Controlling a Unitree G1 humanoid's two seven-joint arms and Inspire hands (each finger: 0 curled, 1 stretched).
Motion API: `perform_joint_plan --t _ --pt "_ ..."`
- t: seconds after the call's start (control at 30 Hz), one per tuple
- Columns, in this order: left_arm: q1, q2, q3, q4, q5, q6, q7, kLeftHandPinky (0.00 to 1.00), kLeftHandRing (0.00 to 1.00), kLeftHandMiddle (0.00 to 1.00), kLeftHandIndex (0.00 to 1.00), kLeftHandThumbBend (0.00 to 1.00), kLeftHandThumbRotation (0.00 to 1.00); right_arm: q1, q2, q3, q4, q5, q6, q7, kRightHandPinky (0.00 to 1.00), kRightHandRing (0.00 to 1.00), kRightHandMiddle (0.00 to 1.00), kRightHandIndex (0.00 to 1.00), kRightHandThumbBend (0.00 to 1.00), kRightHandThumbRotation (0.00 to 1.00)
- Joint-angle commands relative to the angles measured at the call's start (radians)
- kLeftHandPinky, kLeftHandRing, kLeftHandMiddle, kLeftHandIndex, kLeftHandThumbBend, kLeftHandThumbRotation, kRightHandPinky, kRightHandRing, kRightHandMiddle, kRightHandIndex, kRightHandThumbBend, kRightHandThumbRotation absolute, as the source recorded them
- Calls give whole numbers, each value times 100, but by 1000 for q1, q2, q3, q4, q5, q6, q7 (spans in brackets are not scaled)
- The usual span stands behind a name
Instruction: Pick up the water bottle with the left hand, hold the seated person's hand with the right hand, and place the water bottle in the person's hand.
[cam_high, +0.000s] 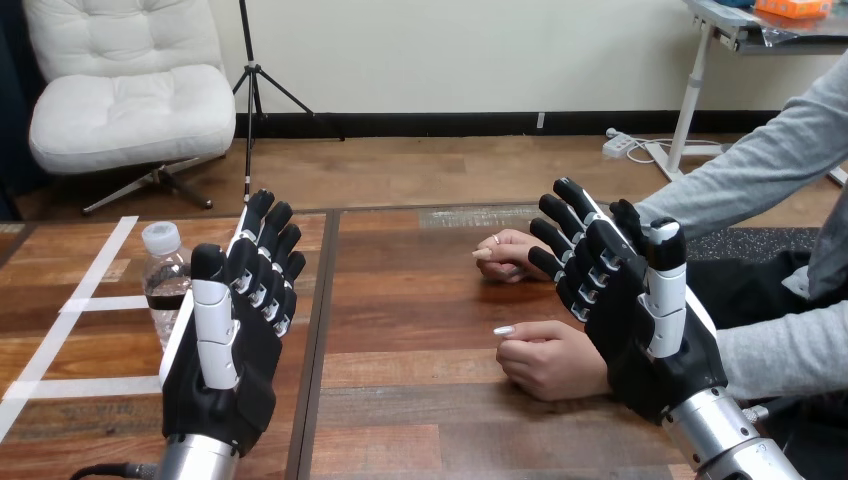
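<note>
Head view: left hand (235, 340), right hand (630, 310) both spread; clear plastic water bottle (163, 275), white-capped, upright beside left hand.

Water bottle (165, 285) upright near the left edge of the table (420, 400), partly behind left hand (225, 340), fingers straight. Right hand (640, 310) also spread, near right edge, beside person's near hand (550, 360); contact unclear. Person's far hand (510, 255) rests apart.

Wood table (420, 300) w/ white tape (75, 300) at left; white armchair (130, 90), wood floor (430, 165) behind.

Clr bottle (166, 295), wht cap (160, 238).
</note>
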Motion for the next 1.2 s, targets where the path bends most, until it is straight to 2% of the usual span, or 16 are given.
perform_joint_plan --t 0.0,0.2,0.6,0.97,1.07,1.17 --pt "-46 10 4 -46 -2 -11 -2 100 100 100 100 85 100 -23 13 -13 -49 10 -12 1 100 100 100 100 100 100" --pt "-61 15 17 -60 -6 -36 -4 100 100 100 100 87 99 -25 13 -14 -46 7 -14 0 100 100 100 100 100 100" --pt "-130 49 81 -72 -38 -56 10 100 100 100 100 88 98 -31 16 -10 -46 9 -3 -5 100 100 100 100 100 100" --pt "-208 93 145 -13 -40 -88 12 100 100 100 100 91 96 -34 14 -6 -41 -8 -13 -2 100 100 100 100 100 100" --pt "-250 122 183 22 -55 -101 5 100 100 100 100 94 94 -34 21 -11 -42 -6 -10 -2 100 100 100 100 100 100" --pt "-263 131 193 34 -58 -107 2 100 100 100 100 95 93 -35 23 -13 -42 -3 -7 -2 100 100 100 100 100 100"
